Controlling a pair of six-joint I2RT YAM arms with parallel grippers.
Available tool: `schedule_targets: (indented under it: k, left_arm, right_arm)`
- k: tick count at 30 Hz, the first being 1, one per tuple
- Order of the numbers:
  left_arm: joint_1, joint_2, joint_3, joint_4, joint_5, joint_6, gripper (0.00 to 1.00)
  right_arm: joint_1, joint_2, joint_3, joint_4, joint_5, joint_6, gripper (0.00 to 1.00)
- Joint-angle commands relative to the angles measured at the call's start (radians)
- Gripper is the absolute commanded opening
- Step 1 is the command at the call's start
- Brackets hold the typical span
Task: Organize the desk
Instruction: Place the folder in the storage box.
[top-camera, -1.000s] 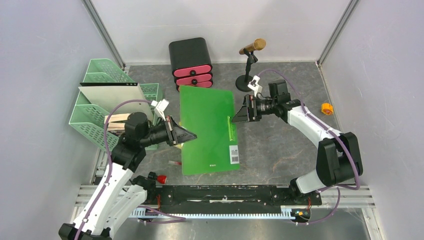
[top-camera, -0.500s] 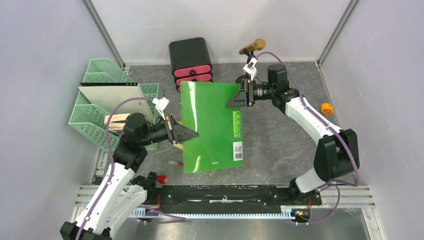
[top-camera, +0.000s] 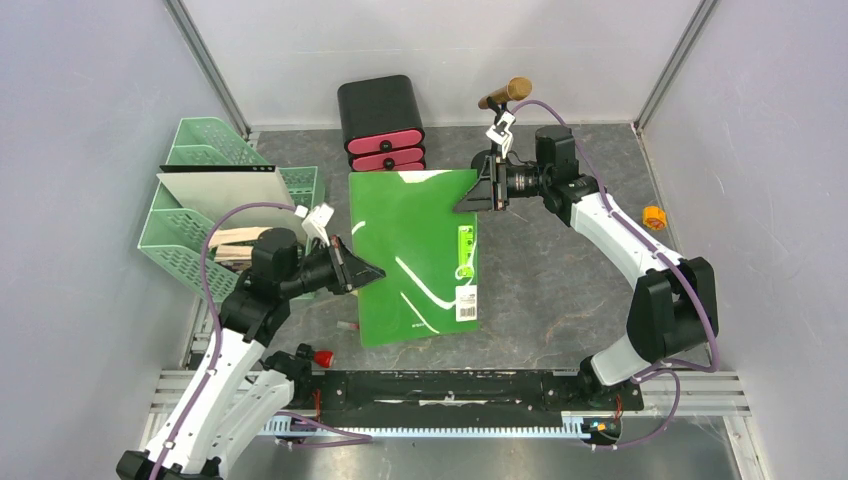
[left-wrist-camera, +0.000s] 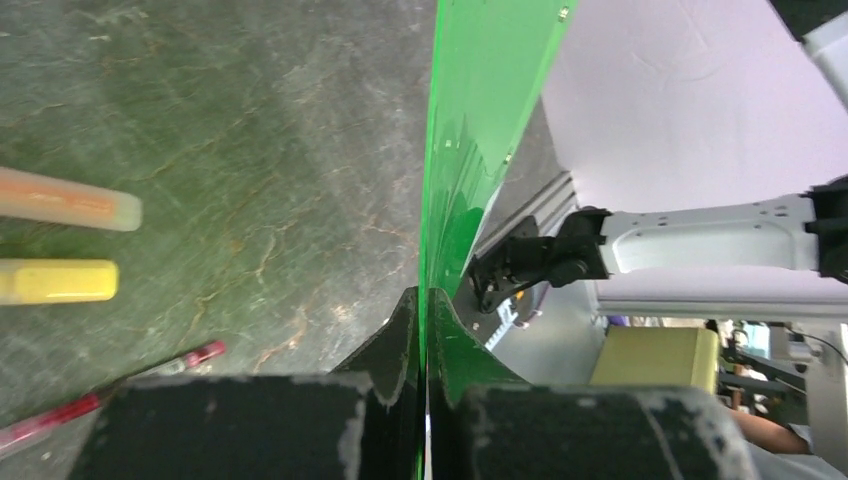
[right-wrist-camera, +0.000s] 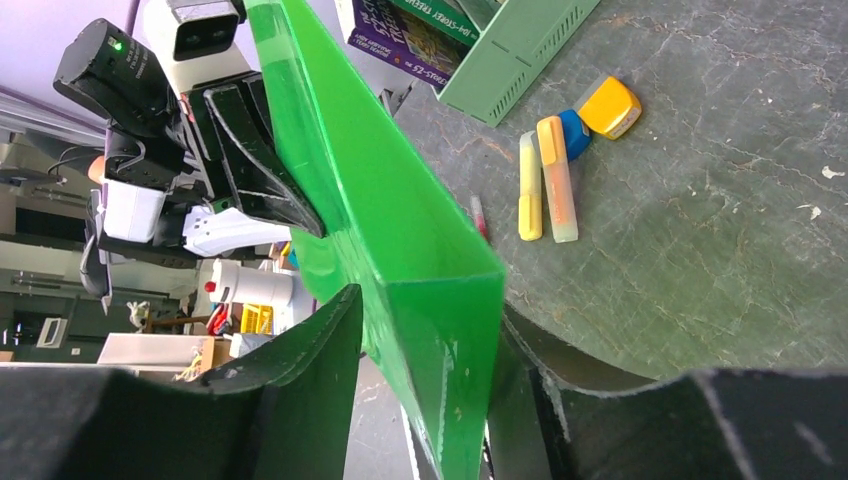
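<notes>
My left gripper (top-camera: 376, 272) pinched tight on left edge of glossy green plastic folder (top-camera: 415, 250), holding it lifted over dark-grey marbled desk (top-camera: 560, 290) beneath. My right gripper (top-camera: 462, 207) straddles far-right corner, half open; actual grip unclear. Second hold probably to take folder over from left gripper.

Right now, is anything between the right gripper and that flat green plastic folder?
Nothing visible. The right gripper straddles a far corner of the flat green plastic folder, while the left gripper pinches its left edge.
</notes>
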Motion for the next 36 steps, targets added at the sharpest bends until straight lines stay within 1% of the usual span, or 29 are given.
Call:
schedule_targets:
  k: [1, 3, 6, 8, 9, 10, 13, 14, 15, 16, 20, 23, 27, 31, 36]
  left_arm:
    - [0.000, -0.005, 0.049, -0.107, -0.110, 0.090, 0.02]
    - [0.001, -0.004, 0.056, -0.146, -0.161, 0.093, 0.02]
    - [0.001, -0.014, 0.050, -0.148, -0.190, 0.090, 0.02]
    - [0.000, -0.021, 0.043, -0.137, -0.194, 0.080, 0.02]
    - [0.001, -0.022, 0.043, -0.135, -0.194, 0.075, 0.02]
    - [0.001, -0.023, 0.044, -0.132, -0.196, 0.068, 0.07]
    - [0.000, -0.022, 0.047, -0.130, -0.222, 0.049, 0.72]
    - [0.001, -0.022, 0.048, -0.132, -0.230, 0.039, 0.86]
    - [0.000, -0.022, 0.051, -0.132, -0.233, 0.031, 0.97]
    - [0.001, -0.023, 0.051, -0.127, -0.232, 0.027, 0.99]
    - [0.000, -0.026, 0.069, -0.125, -0.228, 0.020, 1.00]
    - [0.000, -0.024, 0.117, -0.158, -0.248, 0.030, 1.00]
    - [0.000, -0.023, 0.242, -0.262, -0.322, 0.096, 1.00]
    - [0.000, -0.022, 0.381, -0.355, -0.383, 0.171, 1.00]
    - [0.000, -0.015, 0.491, -0.481, -0.492, 0.236, 1.00]
  right_arm:
    - [0.006, -0.038, 0.050, 0.043, -0.039, -0.008, 0.48]
    - [0.008, -0.037, 0.048, 0.043, -0.041, -0.007, 0.38]
    - [0.013, -0.037, 0.045, 0.047, -0.041, -0.008, 0.15]
    - [0.021, -0.034, 0.048, 0.049, -0.044, -0.008, 0.02]
    - [0.022, -0.033, 0.048, 0.050, -0.044, -0.004, 0.00]
    - [0.025, -0.034, 0.048, 0.050, -0.045, -0.006, 0.00]
    - [0.027, -0.035, 0.039, 0.049, -0.039, -0.012, 0.00]
    - [0.027, -0.033, 0.035, 0.049, -0.039, -0.012, 0.00]
    - [0.026, -0.032, 0.032, 0.049, -0.038, -0.013, 0.00]
    - [0.028, -0.033, 0.030, 0.049, -0.038, -0.013, 0.00]
    - [0.027, -0.033, 0.024, 0.039, -0.027, -0.025, 0.00]
    - [0.027, -0.030, 0.024, 0.035, -0.025, -0.030, 0.00]
    - [0.027, -0.022, 0.031, 0.026, -0.020, -0.036, 0.00]
    - [0.027, -0.009, 0.055, -0.036, -0.002, -0.085, 0.00]
    - [0.030, 0.011, 0.075, -0.074, 0.015, -0.118, 0.00]
